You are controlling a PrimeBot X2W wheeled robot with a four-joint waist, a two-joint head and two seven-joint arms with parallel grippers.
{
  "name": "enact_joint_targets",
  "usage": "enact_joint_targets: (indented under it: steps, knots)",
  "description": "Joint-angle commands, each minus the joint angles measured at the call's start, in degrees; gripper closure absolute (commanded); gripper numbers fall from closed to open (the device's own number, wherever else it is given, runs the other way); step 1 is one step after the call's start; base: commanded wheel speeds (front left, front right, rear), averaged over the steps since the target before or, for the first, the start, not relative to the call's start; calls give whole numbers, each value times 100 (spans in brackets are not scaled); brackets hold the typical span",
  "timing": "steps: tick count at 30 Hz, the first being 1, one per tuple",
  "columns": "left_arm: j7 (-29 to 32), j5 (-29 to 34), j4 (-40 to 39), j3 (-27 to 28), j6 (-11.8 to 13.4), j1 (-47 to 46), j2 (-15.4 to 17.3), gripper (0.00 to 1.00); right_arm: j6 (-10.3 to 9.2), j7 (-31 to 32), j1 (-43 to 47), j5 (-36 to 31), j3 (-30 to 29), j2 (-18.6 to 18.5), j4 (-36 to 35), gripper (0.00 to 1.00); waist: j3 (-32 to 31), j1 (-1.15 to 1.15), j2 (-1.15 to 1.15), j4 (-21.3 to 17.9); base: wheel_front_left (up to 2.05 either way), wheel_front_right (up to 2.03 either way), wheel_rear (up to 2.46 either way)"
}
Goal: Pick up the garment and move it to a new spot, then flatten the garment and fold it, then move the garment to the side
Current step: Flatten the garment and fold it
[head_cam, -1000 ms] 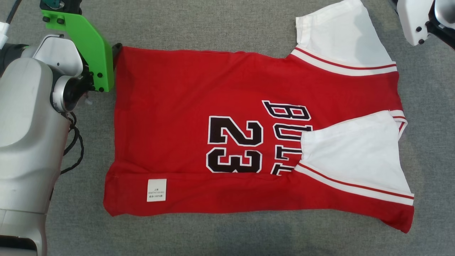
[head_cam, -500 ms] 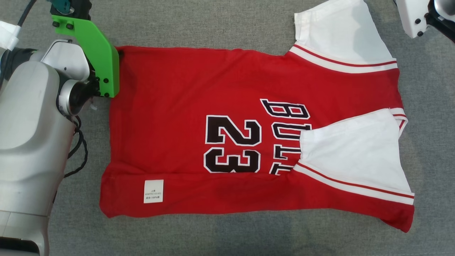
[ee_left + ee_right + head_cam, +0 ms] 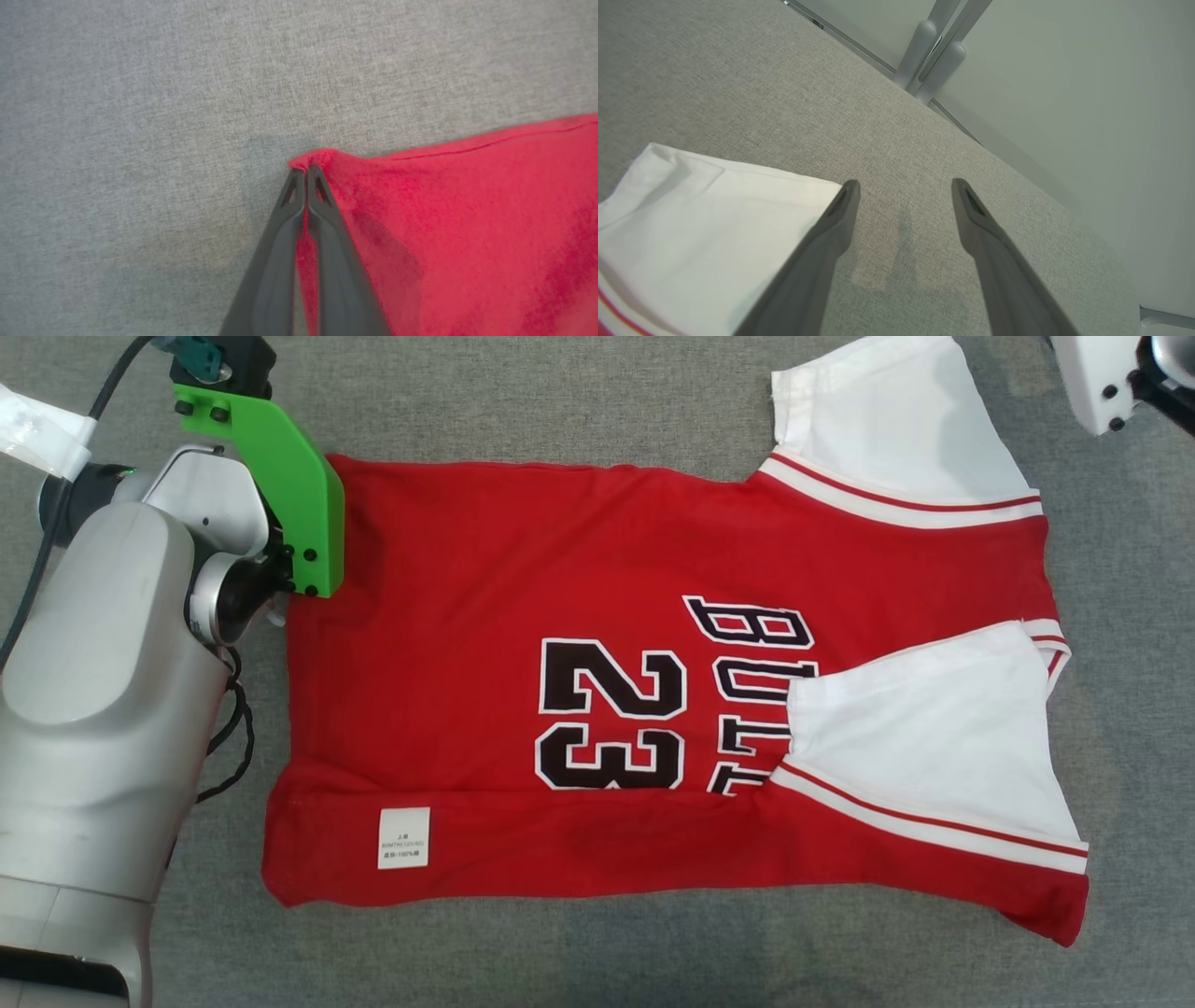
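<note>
On the grey table [image 3: 560, 401] the red jersey [image 3: 485, 560] lies flat; the left claw [image 3: 306, 171] is clamped on its far hem corner, the right claw [image 3: 906, 186] gapes empty. Lift that corner low, keeping the fold even.

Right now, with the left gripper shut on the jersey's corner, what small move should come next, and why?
Probably lower the right gripper onto the edge of the white sleeve and close it. The left gripper pinches the far hem corner of the jersey, while the right one hangs open over bare grey cloth; lifting one corner alone would likely skew it.
</note>
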Motion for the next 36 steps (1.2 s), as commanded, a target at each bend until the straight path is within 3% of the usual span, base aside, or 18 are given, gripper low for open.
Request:
enact_joint_targets:
  steps: [1, 5, 10, 20, 29, 36]
  knots:
    - [-26, -31, 63, -54, -52, -11, -70, 100, -10, -100, -97, -86, -101, -56, 62, 0, -1, 0, 0, 25, 0, 0, 0]
    - [-89, -20, 154, -127, -69, -45, -149, 100, -10, -210, -33, 24, -480, 62, 334, 0, -4, 0, 0, 70, 0, 0, 0]
    - [-177, -62, 295, -213, -75, -45, -343, 100, -9, 407, -19, 167, -758, 298, 831, 0, 56, 0, 0, 172, 0, 0, 0]
    - [-302, -105, 467, -329, -153, -154, -438, 100, -10, 608, 501, 282, -560, 267, 630, 0, 128, 0, 0, 297, 0, 0, 0]
    - [-368, -146, 617, -431, -203, -216, -512, 100, -10, 185, 705, 138, -655, 174, 479, 0, 134, 0, 0, 369, 0, 0, 0]
    - [-351, -171, 631, -540, -228, -332, -559, 100, -9, 559, 502, 245, -703, 177, 606, 0, 251, 0, 0, 582, 0, 0, 0]
